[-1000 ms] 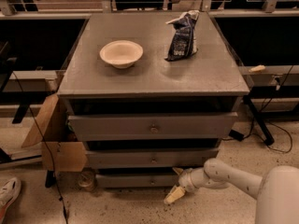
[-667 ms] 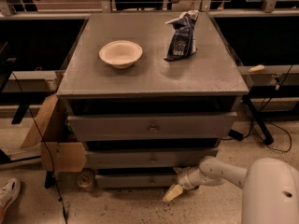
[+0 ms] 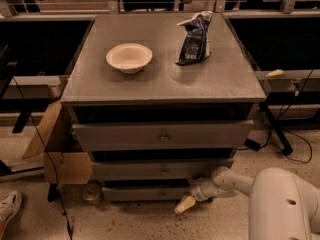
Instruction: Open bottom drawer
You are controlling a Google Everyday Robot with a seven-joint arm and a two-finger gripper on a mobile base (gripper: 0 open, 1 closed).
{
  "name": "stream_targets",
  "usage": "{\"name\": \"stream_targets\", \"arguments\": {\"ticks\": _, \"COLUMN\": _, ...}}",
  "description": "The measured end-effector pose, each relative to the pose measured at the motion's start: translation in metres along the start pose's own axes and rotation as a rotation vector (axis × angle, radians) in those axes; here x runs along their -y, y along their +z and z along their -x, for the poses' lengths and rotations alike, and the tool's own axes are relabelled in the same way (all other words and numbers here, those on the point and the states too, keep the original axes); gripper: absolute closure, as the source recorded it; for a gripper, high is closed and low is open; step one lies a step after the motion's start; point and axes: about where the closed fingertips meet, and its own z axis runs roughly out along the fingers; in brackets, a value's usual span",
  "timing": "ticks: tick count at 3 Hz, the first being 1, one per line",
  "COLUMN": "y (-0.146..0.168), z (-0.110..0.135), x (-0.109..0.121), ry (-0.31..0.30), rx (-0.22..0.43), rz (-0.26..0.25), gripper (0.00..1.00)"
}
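The bottom drawer (image 3: 145, 193) is the shortest grey front, lowest in the grey cabinet, with a small round knob (image 3: 162, 194) at its centre. It looks pushed in, set a little behind the middle drawer (image 3: 160, 170). My gripper (image 3: 184, 204) hangs at the end of the white arm, just in front of the bottom drawer's right part, down and to the right of the knob, near the floor. It is apart from the knob and holds nothing I can see.
The top drawer (image 3: 162, 135) stands out furthest. On the cabinet top lie a white bowl (image 3: 129, 57) and a dark chip bag (image 3: 194, 38). A cardboard box (image 3: 56, 149) leans at the cabinet's left. A shoe (image 3: 7, 209) and cables lie on the floor.
The gripper has moved a little down and in toward the bottom drawer front and stays low. The drawers have not moved.
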Motion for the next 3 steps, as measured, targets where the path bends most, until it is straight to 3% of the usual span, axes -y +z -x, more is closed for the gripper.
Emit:
{"name": "stream_targets", "arguments": {"ticks": 1, "y": 0.0058, "z": -0.0062, "x": 0.0090, "ry": 0.021, "rx": -0.001, "rz": -0.004, "gripper": 0.00}}
{"name": "stream_targets", "arguments": {"ticks": 3, "y": 0.0084, "z": -0.0119, "x": 0.0146, "ry": 0.033, "rx": 0.002, "rz": 0.004, "gripper": 0.42}}
